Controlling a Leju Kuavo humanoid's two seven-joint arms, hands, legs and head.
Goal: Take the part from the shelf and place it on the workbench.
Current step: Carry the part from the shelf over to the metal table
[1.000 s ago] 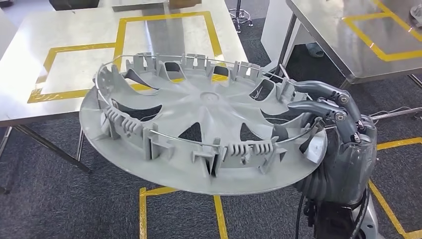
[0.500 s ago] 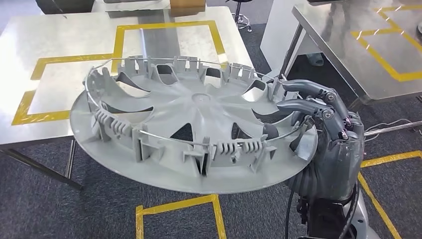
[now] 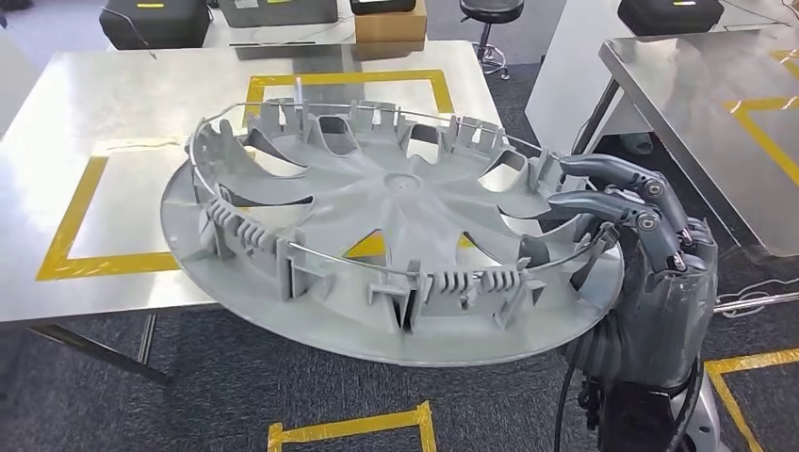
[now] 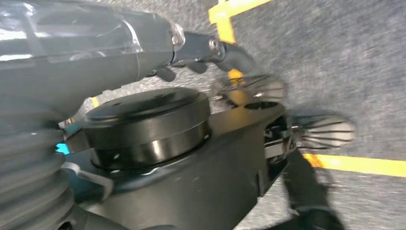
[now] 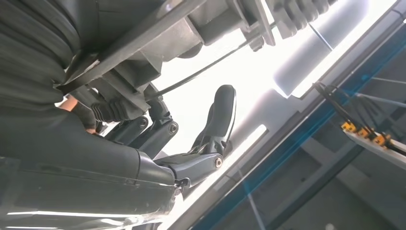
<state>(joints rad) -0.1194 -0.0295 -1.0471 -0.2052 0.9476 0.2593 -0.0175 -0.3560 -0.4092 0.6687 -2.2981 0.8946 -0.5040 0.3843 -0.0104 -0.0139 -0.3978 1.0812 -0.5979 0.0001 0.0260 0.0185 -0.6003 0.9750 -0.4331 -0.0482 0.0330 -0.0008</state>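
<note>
The wide grey part (image 3: 377, 235), gripped at its rim by the right hand (image 3: 650, 254), overhangs the near edge of the steel workbench (image 3: 85, 113), whose yellow-taped top lies bare beyond; black cases (image 3: 155, 19) and a cardboard box (image 3: 391, 21) line its far edge.

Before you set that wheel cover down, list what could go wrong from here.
1. The right hand holds the grey wheel cover at one edge alone, so the wide disc overhangs far to the side; it could tip or slip out.
2. The cover hangs partly over the steel workbench edge and partly over the carpet; released here, it might slide off.
3. The thin wire ring on the clips could snag the fingers at release.
</note>
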